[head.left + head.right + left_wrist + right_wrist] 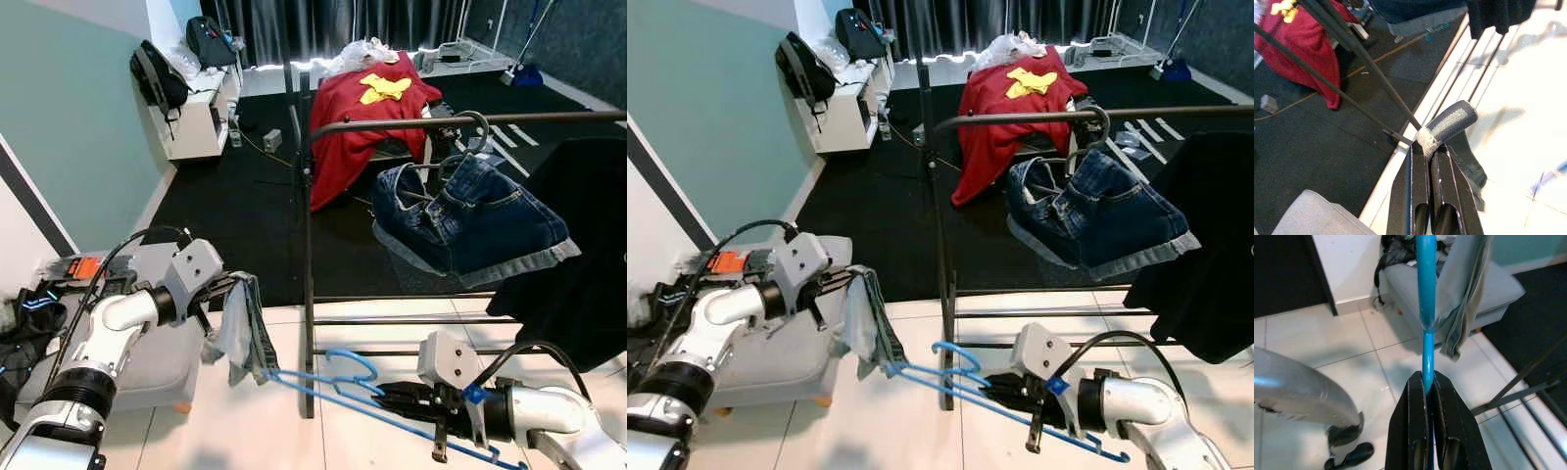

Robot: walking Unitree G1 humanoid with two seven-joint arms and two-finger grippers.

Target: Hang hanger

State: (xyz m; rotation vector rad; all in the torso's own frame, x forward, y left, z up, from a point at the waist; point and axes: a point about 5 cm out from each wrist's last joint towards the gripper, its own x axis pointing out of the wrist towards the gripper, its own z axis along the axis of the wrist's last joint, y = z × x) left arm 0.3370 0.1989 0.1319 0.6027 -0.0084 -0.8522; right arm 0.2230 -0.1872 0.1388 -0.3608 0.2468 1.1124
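No brand, label or legible writing can be made out; the nearest thing to a mark is the yellow patch on the red cloth [364, 117], whose shape we cannot read.

We count one blue hanger [338, 384], clamped in the right end effector [392, 398], whose two black fingers are closed on the hanger's thin bar (the right wrist view shows the blue rod running straight out from between them). The hanger extends from this end effector toward the robot's left, its hook curling up just beside the rack's lower rails.

One grey-blue garment [238, 331] hangs from the left end effector [227, 290], whose fingers are pinched shut on a rolled fold of the fabric. The garment's lower edge meets the far tip of the hanger, so the cloth lies between the two end effectors.

One dark metal clothes rack [307, 235] stands beyond both end effectors, its upright just past the hanger's hook. From its top rail hang one pair of denim shorts [472, 220] and one black garment [580, 255], both above the right end effector.

Near the left arm rests one grey cushioned seat [798, 343]. Two dark bags [159, 76] sit far beyond, on and beside a white shelf unit [201, 117].
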